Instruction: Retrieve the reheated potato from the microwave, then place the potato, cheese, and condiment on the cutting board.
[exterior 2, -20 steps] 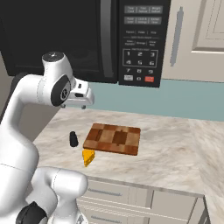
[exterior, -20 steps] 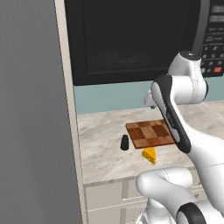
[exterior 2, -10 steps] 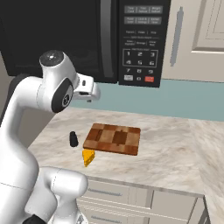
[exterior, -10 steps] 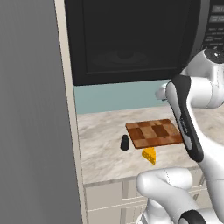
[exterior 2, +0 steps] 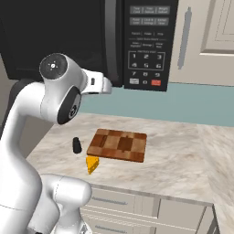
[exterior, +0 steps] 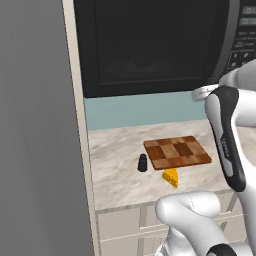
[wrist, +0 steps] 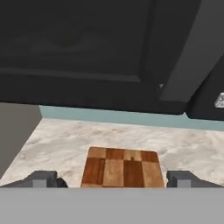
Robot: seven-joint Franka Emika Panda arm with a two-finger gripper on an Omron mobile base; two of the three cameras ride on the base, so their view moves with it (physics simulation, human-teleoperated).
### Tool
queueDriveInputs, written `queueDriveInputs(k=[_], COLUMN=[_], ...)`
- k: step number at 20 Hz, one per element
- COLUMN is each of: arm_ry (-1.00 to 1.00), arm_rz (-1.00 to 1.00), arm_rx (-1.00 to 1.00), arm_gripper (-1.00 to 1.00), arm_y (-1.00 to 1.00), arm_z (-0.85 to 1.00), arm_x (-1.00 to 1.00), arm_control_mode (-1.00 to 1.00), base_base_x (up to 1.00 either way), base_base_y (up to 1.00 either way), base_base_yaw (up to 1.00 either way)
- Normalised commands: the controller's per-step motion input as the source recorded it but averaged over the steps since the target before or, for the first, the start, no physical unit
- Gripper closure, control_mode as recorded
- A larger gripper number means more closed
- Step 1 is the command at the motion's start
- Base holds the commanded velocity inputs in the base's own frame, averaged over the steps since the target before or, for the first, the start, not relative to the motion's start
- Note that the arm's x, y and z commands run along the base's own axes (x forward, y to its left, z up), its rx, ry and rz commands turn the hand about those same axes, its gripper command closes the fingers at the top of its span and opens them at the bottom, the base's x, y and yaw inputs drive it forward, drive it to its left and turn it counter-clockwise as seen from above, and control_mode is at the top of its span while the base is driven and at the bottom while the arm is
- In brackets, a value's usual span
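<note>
while the microwave [exterior: 150, 45] hangs closed above the counter [exterior 2: 183, 160], its handle [wrist: 192, 52] rises at one o'clock in the hand view. the cutting board [exterior 2: 118, 145] lies bare below it. the end effector [wrist: 112, 179] hovers before the door, fingers [wrist: 41, 178] spread wide, released. the cheese [exterior 2: 92, 164] sits at the board's seven o'clock, the condiment [exterior 2: 77, 145] at nine, both apart.

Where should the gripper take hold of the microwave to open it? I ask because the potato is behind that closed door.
Take the curved bar handle on the microwave door's right edge, beside the button panel. It runs vertically and stands proud of the door, so the open gripper should probably come straight from the front, one finger either side.
</note>
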Motion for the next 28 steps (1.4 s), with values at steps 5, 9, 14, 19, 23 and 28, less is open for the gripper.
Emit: queueDriveInputs(k=[5,9,14,19,23,28], arm_ry=[-0.28,-0.21,-0.03,0.02,0.02,0.00], arm_rz=[-0.03,-0.06,-0.12,-0.17,-0.11,0.00], arm_rx=[0.00,0.00,0.00,0.00,0.00,0.09], arm_gripper=[-1.00,-1.00,-1.00,-1.00,-1.00,-1.00], arm_y=[-0.26,-0.30,-0.26,-0.23,-0.21,-0.14], arm_z=[0.46,0.41,0.46,0.52,0.47,0.33], arm_x=[0.00,0.00,0.00,0.03,0.07,0.05], arm_control_mode=[-1.00,-1.00,-1.00,-1.00,-1.00,-1.00], base_base_x=[0.00,0.00,0.00,0.00,0.00,0.00], base_base_y=[0.00,0.00,0.00,0.00,0.00,0.00], base_base_yaw=[0.00,0.00,0.00,0.00,0.00,0.00])
